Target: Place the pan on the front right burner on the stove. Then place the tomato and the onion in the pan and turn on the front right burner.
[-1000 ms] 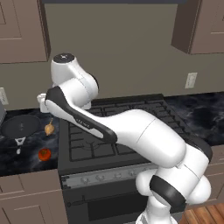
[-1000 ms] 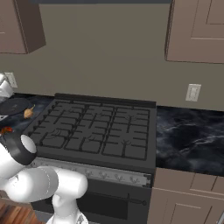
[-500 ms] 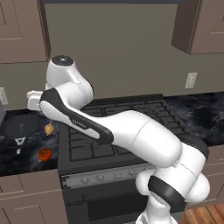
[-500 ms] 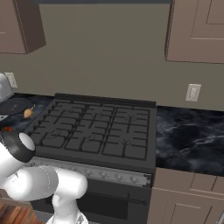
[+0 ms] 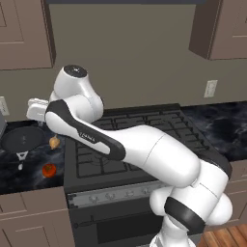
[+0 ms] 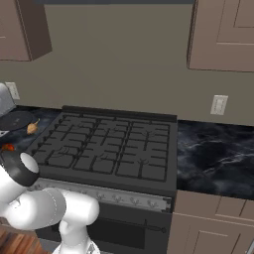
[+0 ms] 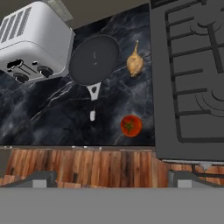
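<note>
Round dark pan (image 7: 94,59), short black handle, pale tip, beside toaster (image 7: 33,41)

Counting, hand view: 1 pan (image 7: 94,59) sitting upper centre, 1 onion (image 7: 134,63) just right of it, 1 tomato (image 7: 131,125) lying lower centre, 1 toaster (image 7: 33,43) sitting upper left w/ 2 dark knobs showing on its side. 1 stove (image 7: 188,78) running down the right side.

Right base view: 2 wall outlets showing, 1 (image 6: 219,104) at right, 1 (image 6: 12,90) at far left. 2 upper cabinets hanging, 1 (image 6: 222,33) upper right, 1 (image 6: 22,30) upper left.
</note>
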Robot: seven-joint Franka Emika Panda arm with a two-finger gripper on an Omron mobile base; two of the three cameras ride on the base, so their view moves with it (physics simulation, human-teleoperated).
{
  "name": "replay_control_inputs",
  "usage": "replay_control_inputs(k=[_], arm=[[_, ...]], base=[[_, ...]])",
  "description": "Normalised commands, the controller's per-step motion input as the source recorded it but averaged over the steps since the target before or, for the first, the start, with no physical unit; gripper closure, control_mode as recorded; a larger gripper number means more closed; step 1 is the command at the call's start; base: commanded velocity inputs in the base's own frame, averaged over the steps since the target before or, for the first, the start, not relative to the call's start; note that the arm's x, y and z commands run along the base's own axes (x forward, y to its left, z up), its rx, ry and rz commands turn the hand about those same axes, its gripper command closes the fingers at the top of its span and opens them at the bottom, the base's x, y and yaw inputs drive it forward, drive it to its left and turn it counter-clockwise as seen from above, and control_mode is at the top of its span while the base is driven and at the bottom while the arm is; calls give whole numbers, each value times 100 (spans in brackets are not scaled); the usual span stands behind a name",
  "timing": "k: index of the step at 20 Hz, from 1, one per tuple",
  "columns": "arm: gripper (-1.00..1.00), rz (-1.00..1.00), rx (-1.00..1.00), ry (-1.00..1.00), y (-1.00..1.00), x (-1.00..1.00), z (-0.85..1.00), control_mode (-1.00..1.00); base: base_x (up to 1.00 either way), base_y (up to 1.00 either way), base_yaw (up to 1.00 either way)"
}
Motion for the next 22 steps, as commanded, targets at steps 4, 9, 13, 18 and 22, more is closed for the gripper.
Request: replay_control_inputs(k=[4,9,13,18,22], arm=[[-100,0,0,0,0,4,0,-100],[-100,0,0,0,22,25,-24,-100],[-100,0,0,0,32,31,-26,-100],[-100,0,0,3,31,16,-20,-100],[-100,0,0,5,26,0,-4,-100]], base=[[0,0,0],[0,0,0],[0,0,0],[0,0,0],[0,0,0]])
